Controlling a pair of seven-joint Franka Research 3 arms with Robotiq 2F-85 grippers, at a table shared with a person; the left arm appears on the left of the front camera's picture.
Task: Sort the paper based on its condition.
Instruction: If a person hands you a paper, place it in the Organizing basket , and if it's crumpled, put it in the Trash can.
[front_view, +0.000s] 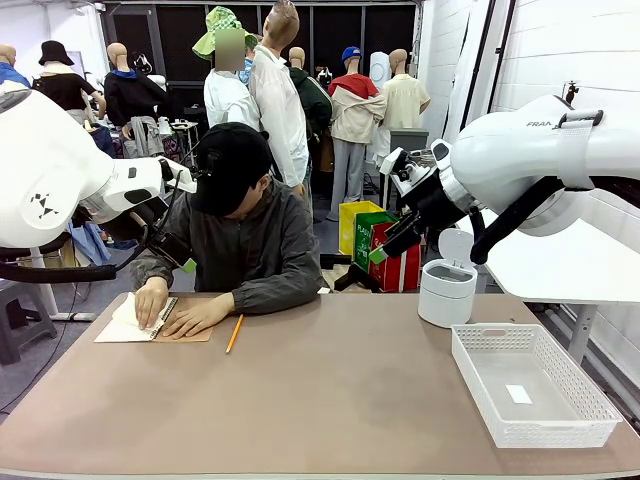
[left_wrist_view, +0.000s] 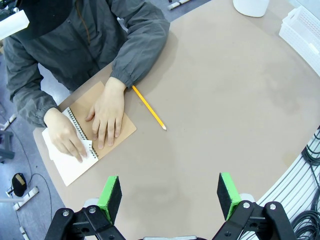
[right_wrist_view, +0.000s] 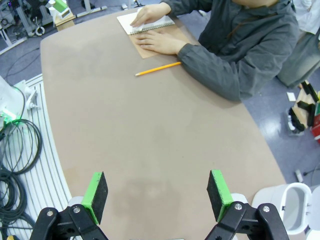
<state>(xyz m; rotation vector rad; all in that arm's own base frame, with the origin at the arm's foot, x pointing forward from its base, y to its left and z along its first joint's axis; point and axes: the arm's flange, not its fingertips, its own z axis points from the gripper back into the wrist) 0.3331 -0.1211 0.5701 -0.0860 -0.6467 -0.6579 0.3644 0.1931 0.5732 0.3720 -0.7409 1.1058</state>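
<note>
Table (front_view: 330, 420): brown top, shared with a person (front_view: 255, 235) seated at the far side.
Notebook (left_wrist_view: 116, 131): spiral-bound, lying open at the far-left corner as the robot faces it, with the brown cover flat on the table.
Paper (left_wrist_view: 70, 167): white sheet beside the spiral on the side away from the cover, flat, one corner just past the table edge. I cannot tell whether it is still bound.
Person's right hand (left_wrist_view: 65, 141): fingers pressed on the paper next to the spiral.
Person's left hand (left_wrist_view: 107, 117): palm down on the brown cover.
Pencil (left_wrist_view: 149, 107): yellow, on the table just beside the cover, lying at a slant with its tip toward the table's middle.
Bin (front_view: 446, 292): white and round with its lid raised, at the far right of the table.
Basket (front_view: 592, 392): white mesh tray at the right side, near the bin.
Tag (front_view: 518, 394): small white rectangle flat on the basket floor.
Left gripper (left_wrist_view: 169, 180): claw spread wide and gripping nothing, green pads well apart. It hangs above bare tabletop and looks down, with the notebook beyond its fingers.
Right gripper (right_wrist_view: 156, 175): claw spread wide and gripping nothing, held high above bare tabletop, well apart from the paper, with the bin below its right side.
</note>
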